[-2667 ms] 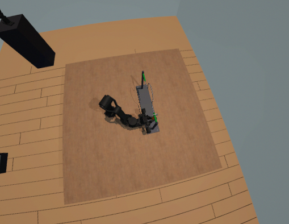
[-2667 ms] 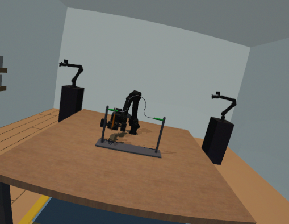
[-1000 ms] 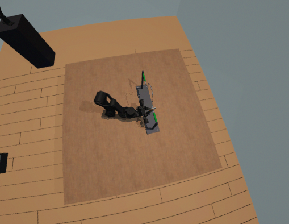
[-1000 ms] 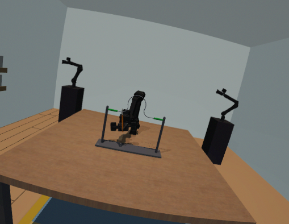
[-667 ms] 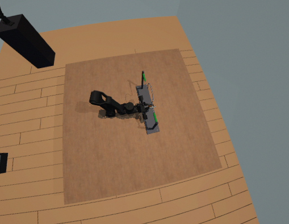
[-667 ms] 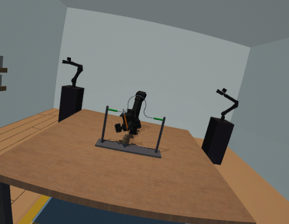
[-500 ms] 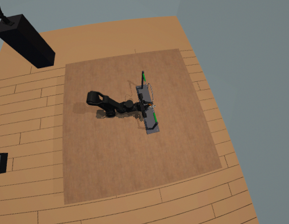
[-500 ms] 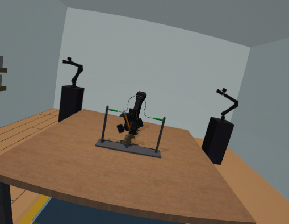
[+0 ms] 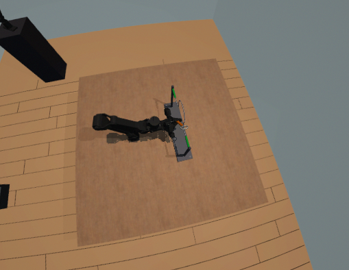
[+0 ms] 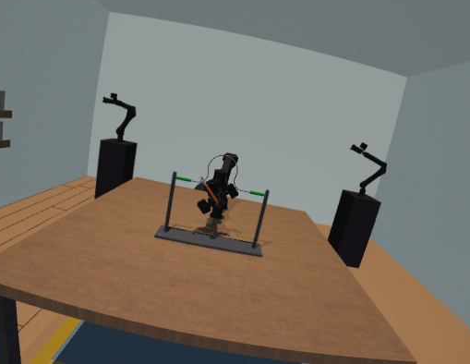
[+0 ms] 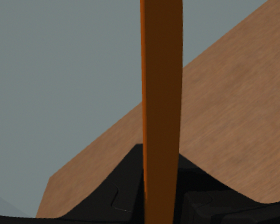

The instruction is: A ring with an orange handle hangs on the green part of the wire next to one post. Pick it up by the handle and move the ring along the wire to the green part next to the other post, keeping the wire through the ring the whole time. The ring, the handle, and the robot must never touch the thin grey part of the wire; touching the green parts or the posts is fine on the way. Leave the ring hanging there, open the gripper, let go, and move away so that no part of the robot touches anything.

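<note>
Exterior view shows the black robotic gripper (image 9: 175, 120) (image 10: 217, 199) (image 11: 150, 152) clamped on the slanting orange bar-shaped handle (image 9: 179, 123) (image 10: 210, 192) (image 11: 162, 90) of a small pale ring (image 9: 182, 125) (image 10: 202, 180). The ring is at the thin grey wire (image 9: 184, 112) (image 10: 237, 177), just beyond the inner end of the green wire section (image 9: 187, 142) (image 10: 183, 178) by the picture's left-hand dark grey post (image 9: 188, 150) (image 10: 170, 202). It is well apart from the other green section (image 9: 174, 93) (image 10: 258, 193), beside the right-hand post (image 9: 172, 96) (image 10: 260, 219). Both posts rise from a flat dark grey base (image 9: 180, 145) (image 10: 236, 247) on the brown wooden table (image 9: 131, 186) (image 10: 199, 288). Whether the ring touches the grey wire is too small to tell.
</note>
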Robot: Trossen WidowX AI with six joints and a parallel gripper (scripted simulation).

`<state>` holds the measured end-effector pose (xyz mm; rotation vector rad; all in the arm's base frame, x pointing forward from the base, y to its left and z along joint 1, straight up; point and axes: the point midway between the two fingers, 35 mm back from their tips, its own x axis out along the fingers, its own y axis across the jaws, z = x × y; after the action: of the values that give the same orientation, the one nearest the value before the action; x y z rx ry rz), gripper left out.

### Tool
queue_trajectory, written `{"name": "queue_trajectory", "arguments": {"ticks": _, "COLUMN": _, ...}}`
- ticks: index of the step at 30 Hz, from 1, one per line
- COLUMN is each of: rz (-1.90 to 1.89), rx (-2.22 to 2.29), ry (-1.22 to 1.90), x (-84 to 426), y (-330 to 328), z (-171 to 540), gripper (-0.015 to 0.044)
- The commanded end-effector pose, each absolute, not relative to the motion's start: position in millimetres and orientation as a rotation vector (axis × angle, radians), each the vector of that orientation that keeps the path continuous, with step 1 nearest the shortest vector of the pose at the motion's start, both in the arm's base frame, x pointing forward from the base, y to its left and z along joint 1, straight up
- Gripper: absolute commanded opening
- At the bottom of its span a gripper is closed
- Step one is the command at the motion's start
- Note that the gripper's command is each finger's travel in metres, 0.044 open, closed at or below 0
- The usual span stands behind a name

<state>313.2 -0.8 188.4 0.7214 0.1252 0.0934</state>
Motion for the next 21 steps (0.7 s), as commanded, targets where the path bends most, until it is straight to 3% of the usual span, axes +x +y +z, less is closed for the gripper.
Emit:
{"name": "queue_trajectory", "arguments": {"ticks": 1, "rz": 0.125, "rx": 0.796, "ry": 0.170, "x": 306.4, "y": 7.7, "z": 199.2, "gripper": -0.0150}}
{"name": "queue_trajectory", "arguments": {"ticks": 21, "rz": 0.380, "rx": 1.282, "ry": 0.454, "x": 264.5, "y": 33.5, "z": 273.7, "gripper": -0.0150}}
